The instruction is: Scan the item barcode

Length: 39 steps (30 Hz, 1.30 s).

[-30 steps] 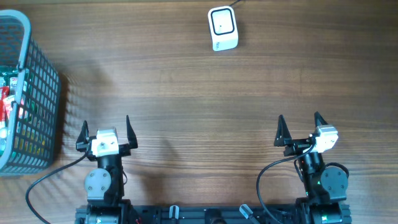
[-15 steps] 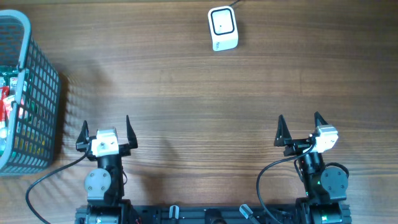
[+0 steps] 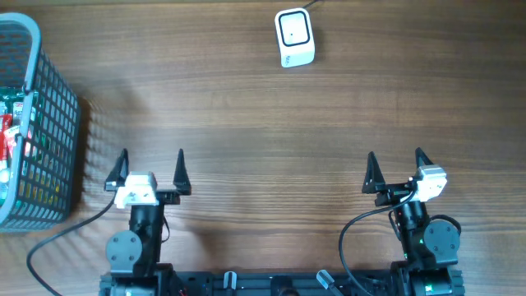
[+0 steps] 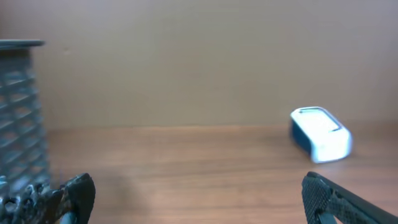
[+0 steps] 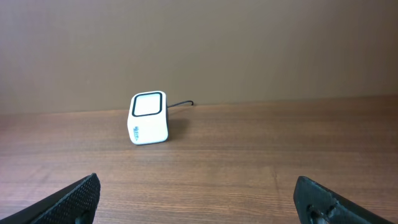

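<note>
The white barcode scanner (image 3: 294,37) stands at the far middle of the table, its dark-framed window facing up; it also shows as a white scanner (image 5: 148,117) in the right wrist view and a blurred white scanner (image 4: 321,133) in the left wrist view. Packaged items (image 3: 8,123) lie inside the blue-grey wire basket (image 3: 49,140) at the left edge. My left gripper (image 3: 151,160) is open near the front left, nothing between its fingers. My right gripper (image 3: 395,162) is open at the front right, also empty. Both are well short of the scanner.
The basket's mesh wall (image 4: 22,118) rises at the left of the left wrist view. The scanner's dark cable (image 5: 180,104) runs off behind it toward the back. Bare wooden tabletop (image 3: 271,148) lies between the grippers and the scanner.
My left gripper has shifted slightly right and forward and turned a little. The right arm, scanner and basket have not moved.
</note>
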{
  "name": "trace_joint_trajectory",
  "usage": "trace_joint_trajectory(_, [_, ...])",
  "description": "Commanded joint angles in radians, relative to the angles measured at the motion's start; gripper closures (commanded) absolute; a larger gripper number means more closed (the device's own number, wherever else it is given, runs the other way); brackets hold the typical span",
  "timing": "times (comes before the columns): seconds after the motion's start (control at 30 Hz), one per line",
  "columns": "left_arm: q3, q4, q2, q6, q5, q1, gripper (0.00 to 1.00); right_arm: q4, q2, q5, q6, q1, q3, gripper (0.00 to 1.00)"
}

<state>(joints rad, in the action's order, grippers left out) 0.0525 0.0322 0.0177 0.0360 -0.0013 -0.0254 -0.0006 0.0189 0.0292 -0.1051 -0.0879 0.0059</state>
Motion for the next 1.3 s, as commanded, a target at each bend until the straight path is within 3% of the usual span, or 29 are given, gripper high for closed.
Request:
trace_joint_trajectory(0.0, [0.247, -0.124, 0.044, -0.194, 0.111, -0.005, 0.00, 0.004, 0.004, -0.003, -0.006, 0.004, -0.001, 0.00])
trace_joint_trajectory(0.17, [0.777, -0.531, 0.366, -0.171, 0.117, -0.005, 0.00, 0.004, 0.004, -0.003, -0.006, 0.004, -0.001, 0.00])
trace_joint_trajectory(0.37, [1.632, -1.262, 1.011, -0.171, 0.116, -0.005, 0.00, 0.004, 0.004, -0.003, -0.006, 0.004, -0.001, 0.00])
trace_joint_trajectory(0.53, [2.025, -1.381, 1.324, -0.161, 0.110, -0.005, 0.00, 0.004, 0.004, -0.003, -0.006, 0.004, -0.001, 0.00])
trace_joint_trajectory(0.6, [2.083, -1.369, 1.394, -0.156, 0.010, 0.006, 0.00, 0.004, 0.004, -0.003, -0.006, 0.004, -0.001, 0.00])
trace_joint_trajectory(0.63, [2.084, -1.370, 1.421, -0.232, -0.125, 0.030, 0.00, 0.004, 0.004, -0.003, -0.006, 0.004, -0.001, 0.00])
trace_joint_trajectory(0.73, [2.083, -1.408, 1.440, -0.257, -0.229, 0.107, 0.00, 0.004, 0.004, -0.003, -0.006, 0.004, -0.001, 0.00])
trace_joint_trajectory(1.03, [2.050, -1.455, 1.437, -0.310, -0.251, 0.563, 0.00, 0.004, 0.004, -0.003, -0.006, 0.004, -0.001, 0.00])
trace_joint_trajectory(1.27, [1.912, -1.447, 1.437, -0.388, -0.251, 0.751, 0.00, 0.004, 0.004, -0.003, -0.006, 0.004, -0.001, 0.00])
